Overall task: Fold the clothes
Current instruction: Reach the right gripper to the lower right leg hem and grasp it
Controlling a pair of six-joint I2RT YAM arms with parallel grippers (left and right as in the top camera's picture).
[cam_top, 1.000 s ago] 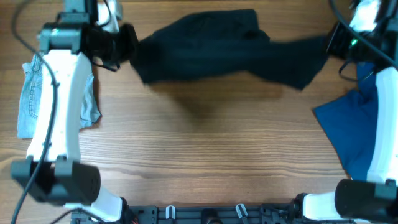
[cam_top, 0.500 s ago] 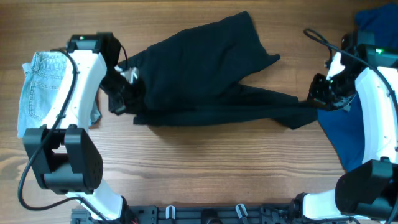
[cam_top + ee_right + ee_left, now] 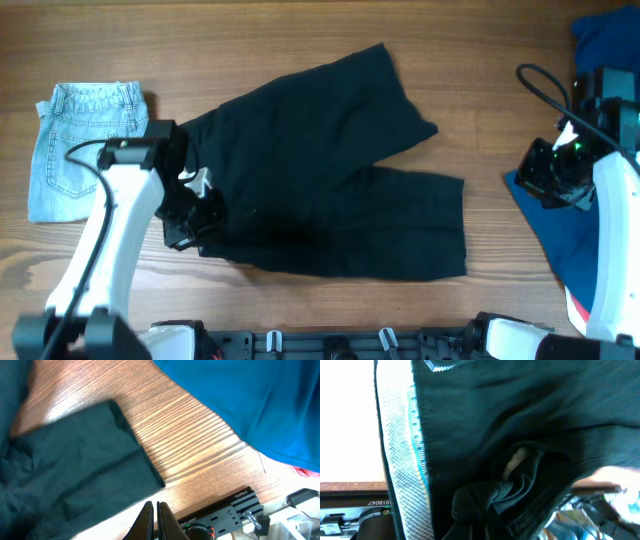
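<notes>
The black garment (image 3: 320,170) lies spread on the wooden table, its two legs pointing right. My left gripper (image 3: 195,218) is at the garment's left end, shut on a bunch of black fabric (image 3: 485,525). The whitish-grey inner waistband (image 3: 400,460) shows beside the jaws in the left wrist view. My right gripper (image 3: 528,172) is shut and empty, a short way right of the lower leg's end. In the right wrist view its closed fingers (image 3: 154,520) hover over bare table, with the black leg end (image 3: 75,460) to the left of them.
Light-blue denim shorts (image 3: 85,145) lie folded at the far left. Bright blue fabric (image 3: 548,225) lies under my right arm at the right edge and shows in the right wrist view (image 3: 250,405). A black mounting rail (image 3: 330,343) runs along the front edge.
The garment was held stretched between both grippers and now lies mostly on the table, its left end still held up. My right gripper no longer holds the leg and has moved toward the front edge. My left gripper moved toward the front edge, still holding.
</notes>
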